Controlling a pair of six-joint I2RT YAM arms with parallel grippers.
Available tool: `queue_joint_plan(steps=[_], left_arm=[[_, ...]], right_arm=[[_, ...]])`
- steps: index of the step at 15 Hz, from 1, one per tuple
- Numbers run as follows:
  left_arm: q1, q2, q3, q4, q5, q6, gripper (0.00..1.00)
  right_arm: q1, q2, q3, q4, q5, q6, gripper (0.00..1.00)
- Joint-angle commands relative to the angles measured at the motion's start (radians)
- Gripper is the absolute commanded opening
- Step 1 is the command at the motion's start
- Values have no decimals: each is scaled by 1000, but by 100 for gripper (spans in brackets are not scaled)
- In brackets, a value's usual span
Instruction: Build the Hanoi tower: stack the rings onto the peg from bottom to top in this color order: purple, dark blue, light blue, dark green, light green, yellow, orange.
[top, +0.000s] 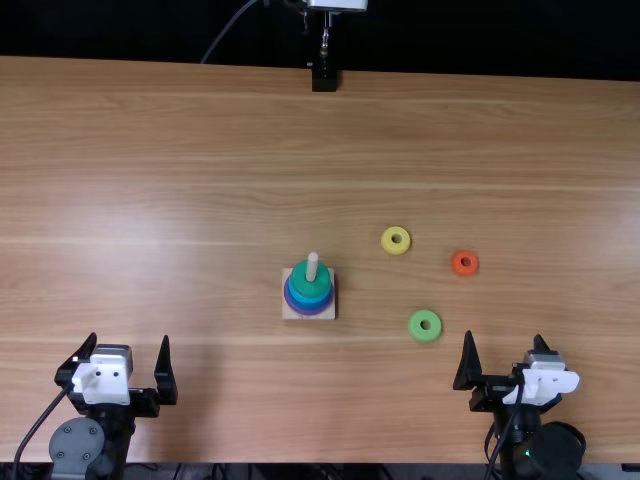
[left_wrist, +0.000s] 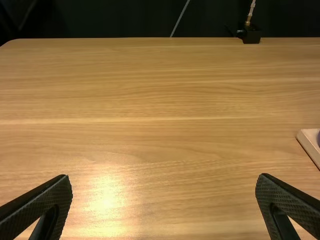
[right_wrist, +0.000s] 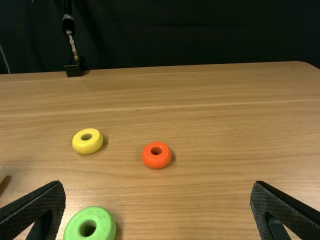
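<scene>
Tabletop (top: 200, 150) carries everything. Right pincer (top: 504, 338), lower right of the top view: wide, nothing between the fingers. Left pincer (top: 129, 338), lower left: also wide and unladen. Stack (top: 310, 288) on its base (top: 290, 311), near centre, topped by dark green. Light green ring (top: 414, 326), lower right of centre, presumably next: just left of the right pincer and slightly higher in frame. Right arm nearer. Ring flat, round; no long axis to match.
</scene>
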Motion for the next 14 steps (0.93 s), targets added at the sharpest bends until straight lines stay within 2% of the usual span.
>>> queue_joint_plan(steps=[1,2,3,5,10,14], left_arm=[[-10,-12,-105,-78,7,4,100],[-10,-12,-105,-78,7,4,100],[-10,-12,-105,-78,7,4,100],[-10,-12,-105,-78,7,4,100],[-10,-12,-105,-78,7,4,100],[-10,-12,-105,-78,7,4,100]], right_arm=[[-11,-12,-44,-37,14,4,100],[-11,-12,-13,-43,23,6,100],[-10,17,37,-52,47,4,100],[-8,140,120,-50,110,2,100],[6,460,424,-50,104,-2,100],[129,747,610,-89,101,-4,100]])
